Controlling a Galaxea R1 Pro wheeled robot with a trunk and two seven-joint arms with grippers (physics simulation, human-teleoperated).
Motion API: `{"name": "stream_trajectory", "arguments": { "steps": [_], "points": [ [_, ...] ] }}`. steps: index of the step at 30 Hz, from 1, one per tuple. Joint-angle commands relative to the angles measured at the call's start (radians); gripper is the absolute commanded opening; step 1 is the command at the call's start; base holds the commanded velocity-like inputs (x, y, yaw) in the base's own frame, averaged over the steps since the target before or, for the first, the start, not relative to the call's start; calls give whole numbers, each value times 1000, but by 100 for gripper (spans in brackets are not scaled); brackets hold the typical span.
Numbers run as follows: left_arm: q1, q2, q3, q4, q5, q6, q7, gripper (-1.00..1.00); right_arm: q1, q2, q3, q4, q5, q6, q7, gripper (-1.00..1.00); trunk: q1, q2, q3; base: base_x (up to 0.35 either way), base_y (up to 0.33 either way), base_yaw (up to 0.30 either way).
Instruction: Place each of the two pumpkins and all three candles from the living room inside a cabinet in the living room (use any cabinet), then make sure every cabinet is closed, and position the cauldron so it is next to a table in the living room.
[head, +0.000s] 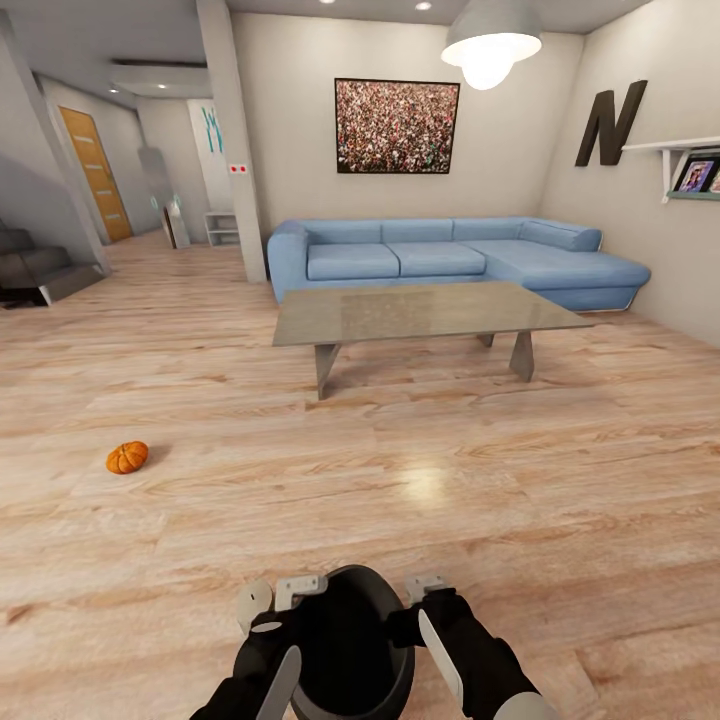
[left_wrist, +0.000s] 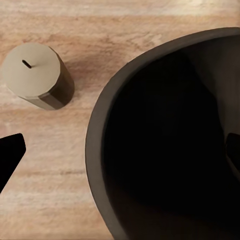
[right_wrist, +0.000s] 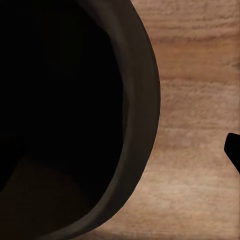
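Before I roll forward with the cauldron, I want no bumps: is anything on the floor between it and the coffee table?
Nothing visible blocks the way. The cauldron sits between both grippers, and bare wood floor runs straight to the table. The pumpkin lies well off to the left, and a candle stands on the floor beside the cauldron.

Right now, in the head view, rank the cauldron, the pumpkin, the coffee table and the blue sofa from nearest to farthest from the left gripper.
1. Cauldron: right beside the left gripper, between both arms.
2. Pumpkin: on the floor, ahead and to the left.
3. Coffee table: mid-room, ahead and slightly right.
4. Blue sofa: behind the table, against the far wall.
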Motion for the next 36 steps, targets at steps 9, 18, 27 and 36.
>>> {"name": "stream_trajectory", "arguments": {
  "steps": [9, 18, 27, 36],
  "points": [
    [-1, 0, 7, 0, 11, 39, 11, 100, 0, 0, 1, -6, -5, 4, -5, 100, 0, 0, -1, 0, 0, 0],
    [-1, 10, 55, 0, 6, 50, 10, 100, 0, 0, 1, -7, -5, 4, -5, 100, 0, 0, -1, 0, 0, 0],
    [-1, 19, 57, 0, 5, 50, 9, 100, 0, 0, 0, -7, -4, 4, -5, 100, 0, 0, -1, 0, 0, 0],
    [-1, 18, 52, 0, 5, 49, 9, 100, 0, 0, 0, -7, -4, 4, -5, 100, 0, 0, -1, 0, 0, 0]
  ]
}}
